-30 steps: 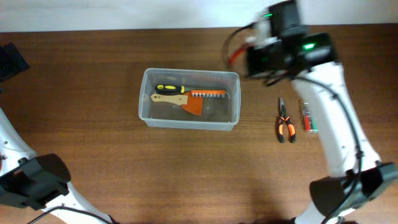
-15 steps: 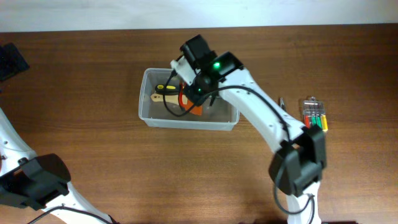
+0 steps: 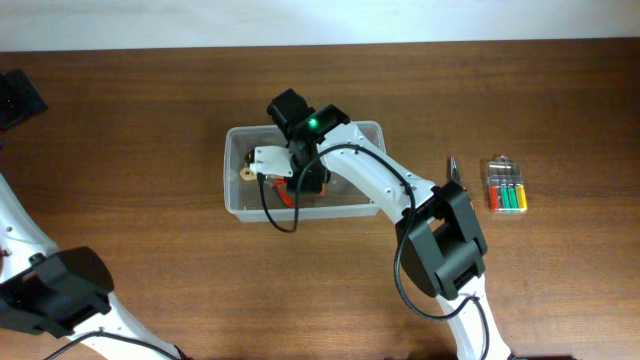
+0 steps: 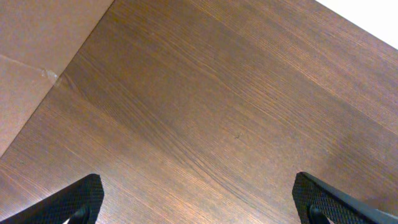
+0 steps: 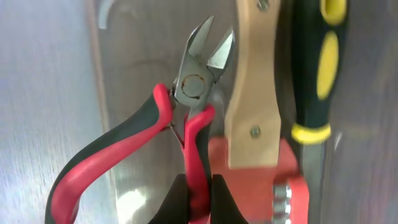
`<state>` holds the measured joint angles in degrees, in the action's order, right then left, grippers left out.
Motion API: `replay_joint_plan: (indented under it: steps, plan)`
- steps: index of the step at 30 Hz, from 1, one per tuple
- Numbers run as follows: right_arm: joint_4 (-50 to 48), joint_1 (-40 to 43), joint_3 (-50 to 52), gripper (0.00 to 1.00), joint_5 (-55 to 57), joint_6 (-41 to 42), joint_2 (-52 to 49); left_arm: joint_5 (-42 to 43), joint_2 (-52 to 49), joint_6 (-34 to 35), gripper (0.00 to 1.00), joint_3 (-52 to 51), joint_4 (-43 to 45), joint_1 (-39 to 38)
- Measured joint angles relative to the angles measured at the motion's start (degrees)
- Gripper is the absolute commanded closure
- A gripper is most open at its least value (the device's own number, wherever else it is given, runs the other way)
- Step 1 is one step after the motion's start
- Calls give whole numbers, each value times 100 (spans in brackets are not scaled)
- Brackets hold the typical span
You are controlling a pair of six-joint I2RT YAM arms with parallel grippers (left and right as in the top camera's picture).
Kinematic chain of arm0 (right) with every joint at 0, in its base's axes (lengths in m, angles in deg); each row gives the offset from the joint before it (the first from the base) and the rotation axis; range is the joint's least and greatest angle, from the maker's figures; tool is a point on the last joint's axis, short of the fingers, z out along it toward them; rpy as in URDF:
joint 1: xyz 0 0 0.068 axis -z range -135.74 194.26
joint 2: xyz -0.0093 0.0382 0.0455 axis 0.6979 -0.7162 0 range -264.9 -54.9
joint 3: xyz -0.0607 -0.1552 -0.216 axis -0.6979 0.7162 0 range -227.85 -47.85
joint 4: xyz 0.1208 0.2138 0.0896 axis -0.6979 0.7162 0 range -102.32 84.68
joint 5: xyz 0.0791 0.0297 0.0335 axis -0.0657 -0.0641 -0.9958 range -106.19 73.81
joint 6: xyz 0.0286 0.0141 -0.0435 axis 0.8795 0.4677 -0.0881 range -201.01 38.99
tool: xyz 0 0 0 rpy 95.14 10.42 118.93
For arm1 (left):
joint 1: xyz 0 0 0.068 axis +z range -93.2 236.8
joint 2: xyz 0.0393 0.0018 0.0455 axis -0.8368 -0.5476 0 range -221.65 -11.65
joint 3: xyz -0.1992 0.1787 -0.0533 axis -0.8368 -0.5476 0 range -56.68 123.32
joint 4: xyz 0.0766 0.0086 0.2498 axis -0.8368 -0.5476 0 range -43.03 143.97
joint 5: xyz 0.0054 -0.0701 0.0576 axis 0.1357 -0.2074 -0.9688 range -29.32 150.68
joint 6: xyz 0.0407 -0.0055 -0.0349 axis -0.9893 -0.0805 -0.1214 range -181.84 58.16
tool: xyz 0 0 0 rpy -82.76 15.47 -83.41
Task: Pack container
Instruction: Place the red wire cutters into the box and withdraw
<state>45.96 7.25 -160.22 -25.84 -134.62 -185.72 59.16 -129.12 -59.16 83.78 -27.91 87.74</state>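
The clear plastic container [image 3: 236, 196] stands mid-table. My right gripper [image 3: 300, 168] reaches down into it and is shut on one handle of red-and-black cutting pliers [image 5: 186, 118], held over the container floor [image 5: 130, 93]. In the right wrist view my fingertips [image 5: 199, 202] pinch the red handle. A wooden-handled orange scraper [image 5: 254, 81] and a black-and-yellow screwdriver [image 5: 317, 68] lie inside beside the pliers. My left gripper [image 4: 199, 196] is open over bare table, only partly in the overhead view.
A small clear case of coloured screwdrivers [image 3: 505, 185] lies at the right. Orange-handled pliers [image 3: 452, 170] show partly beside my right arm. Part of my black left gripper shows at the far left edge.
My right arm swung from the right side of the table left over the container and lowered into it with the red pliers. The left arm has not moved.
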Motion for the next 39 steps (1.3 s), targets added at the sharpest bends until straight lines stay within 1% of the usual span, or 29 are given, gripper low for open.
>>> replay_joint_plan:
  steps: [2, 3, 4, 5, 7, 8, 9, 10, 11, 13, 17, 19, 20, 22, 24, 28, 31, 33, 35, 38, 39]
  plan:
    - [-96, -17, 0, 95, -83, -210, -4, 0, 0, 0, 1, 0, 0, 0]
    - [-170, -31, 0, 90, -109, -289, -4, 0, 0, 0, 1, 0, 0, 0]
    - [-234, -44, 0, 75, -129, -343, -4, 0, 0, 0, 1, 0, 0, 0]
    - [-291, -55, 0, 69, -140, -365, -4, 0, 0, 0, 1, 0, 0, 0]
    - [-402, -70, 0, 63, -116, -354, -4, 0, 0, 0, 1, 0, 0, 0]
    - [-470, -70, -2, 57, -39, -275, -4, 0, 0, 0, 1, 0, 0, 0]
    - [-518, -70, -11, 45, 105, -120, -4, 0, 0, 0, 1, 0, 0, 0]
    - [-520, -68, -33, 41, 260, 46, -4, 0, 0, 0, 1, 0, 0, 0]
    - [-501, -57, -79, 39, 450, 177, -4, 0, 0, 0, 1, 0, 0, 0]
    - [-393, -31, -245, 39, 837, 476, -4, 2, 0, 0, 1, 0, 0, 0]
    - [184, 142, -942, 36, 1617, 1215, 9, 0, 0, 0, 1, 0, 0, 0]
    - [752, 326, -1412, 30, 1921, 1700, 42, 0, 0, 0, 1, 0, 0, 0]
    - [1102, 490, -1703, 28, 2059, 2087, 96, 0, 0, 0, 1, 0, 0, 0]
    - [1504, 826, -2096, 25, 2214, 2601, 245, 0, 0, 0, 1, 0, 0, 0]
    - [1840, 1283, -2441, 17, 2293, 3211, 450, 2, 0, 0, 1, 0, 0, 0]
    - [2507, 2474, -2782, 17, 2109, 4354, 879, 0, 0, 0, 1, 0, 0, 0]
    - [3047, 3429, -2787, 20, 1709, 4870, 964, 0, 0, 0, 1, 0, 0, 0]
    - [3195, 3882, -2577, 25, 1421, 5066, 951, 2, 0, 0, 1, 0, 0, 0]
    - [3241, 4192, -2225, 27, 1117, 5209, 925, 2, 0, 0, 1, 0, -2, 0]
    - [3263, 4389, -1537, 27, 824, 5307, 881, 0, 0, 0, 1, 0, 0, 0]
    - [3257, 4406, -1257, 30, 754, 5337, 859, 0, 0, 0, 1, 0, 0, 0]
